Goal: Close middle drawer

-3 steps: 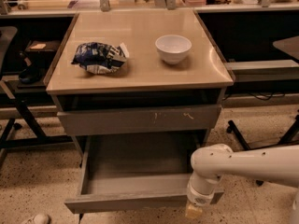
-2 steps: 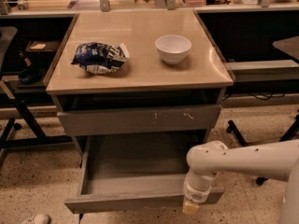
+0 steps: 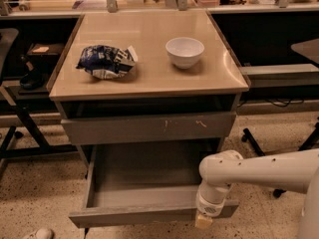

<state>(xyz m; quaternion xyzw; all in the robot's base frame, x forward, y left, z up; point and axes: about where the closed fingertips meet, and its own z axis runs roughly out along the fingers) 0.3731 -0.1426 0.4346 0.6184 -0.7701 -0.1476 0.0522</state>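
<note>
The middle drawer (image 3: 142,216) stands pulled far out from the body of the table (image 3: 149,81), in the lower centre of the frame. Its grey inside floor and both side walls are in view, and its plain front panel runs along the lower edge of the picture. Above it, the upper drawer front (image 3: 124,128) sits pushed in and has a few pale scratch marks to the right of its middle.

The white arm (image 3: 264,171) enters from the right edge, bends at a round joint and points down. The end effector (image 3: 204,221) is at the lower right, right at the front panel of the middle drawer near its right end, with a yellowish tip. It seems to touch the panel, but whether it is open or closed I cannot tell.

On the beige top of the table, a blue and white bag (image 3: 105,61) lies on the left and a white bowl (image 3: 184,51) stands upright on the right, well apart from it. The speckled floor (image 3: 45,193) is around the table.
</note>
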